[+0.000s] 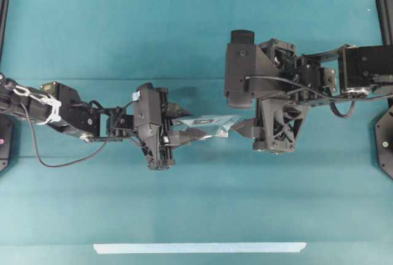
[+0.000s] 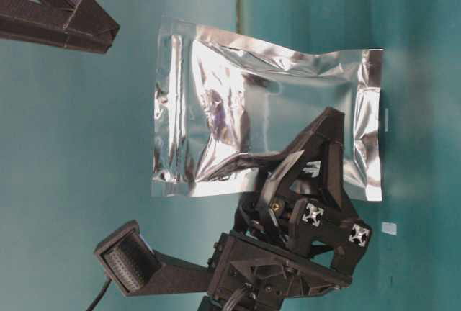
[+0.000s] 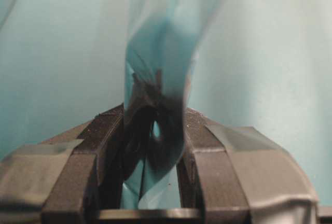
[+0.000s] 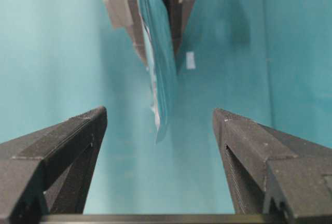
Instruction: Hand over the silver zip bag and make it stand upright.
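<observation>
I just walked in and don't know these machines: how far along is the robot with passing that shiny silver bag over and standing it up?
Done: the left gripper has the silver zip bag pinched by one edge, lifted off the table. In hand: the right gripper waits wide open above the bag's free edge, not yet gripping. Left: closing on it, the left letting go, then standing the bag upright.
</observation>
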Available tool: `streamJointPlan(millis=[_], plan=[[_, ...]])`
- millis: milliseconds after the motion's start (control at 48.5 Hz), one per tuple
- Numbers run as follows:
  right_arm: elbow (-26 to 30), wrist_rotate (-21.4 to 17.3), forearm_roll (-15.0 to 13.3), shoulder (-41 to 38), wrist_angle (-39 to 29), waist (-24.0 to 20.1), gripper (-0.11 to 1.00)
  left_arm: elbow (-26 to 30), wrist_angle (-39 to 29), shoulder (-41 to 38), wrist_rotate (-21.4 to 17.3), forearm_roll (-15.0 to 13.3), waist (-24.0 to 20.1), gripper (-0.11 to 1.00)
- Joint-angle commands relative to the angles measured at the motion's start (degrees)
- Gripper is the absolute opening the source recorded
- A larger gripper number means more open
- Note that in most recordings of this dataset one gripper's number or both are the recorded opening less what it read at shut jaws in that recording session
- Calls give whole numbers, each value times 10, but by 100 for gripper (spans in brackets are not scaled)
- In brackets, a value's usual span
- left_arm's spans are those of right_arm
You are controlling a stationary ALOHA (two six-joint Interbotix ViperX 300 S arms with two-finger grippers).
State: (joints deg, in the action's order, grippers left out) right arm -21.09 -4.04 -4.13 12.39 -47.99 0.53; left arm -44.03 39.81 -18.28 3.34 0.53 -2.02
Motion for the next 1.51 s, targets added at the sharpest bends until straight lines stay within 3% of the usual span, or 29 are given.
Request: streamJointPlan(millis=[0,1485], plan=[[4,1,0,14,5,-2,86,0,-2,2,1,1,6,27],[4,-2,0,14,25,-2,86,0,-3,2,0,1,6,27]])
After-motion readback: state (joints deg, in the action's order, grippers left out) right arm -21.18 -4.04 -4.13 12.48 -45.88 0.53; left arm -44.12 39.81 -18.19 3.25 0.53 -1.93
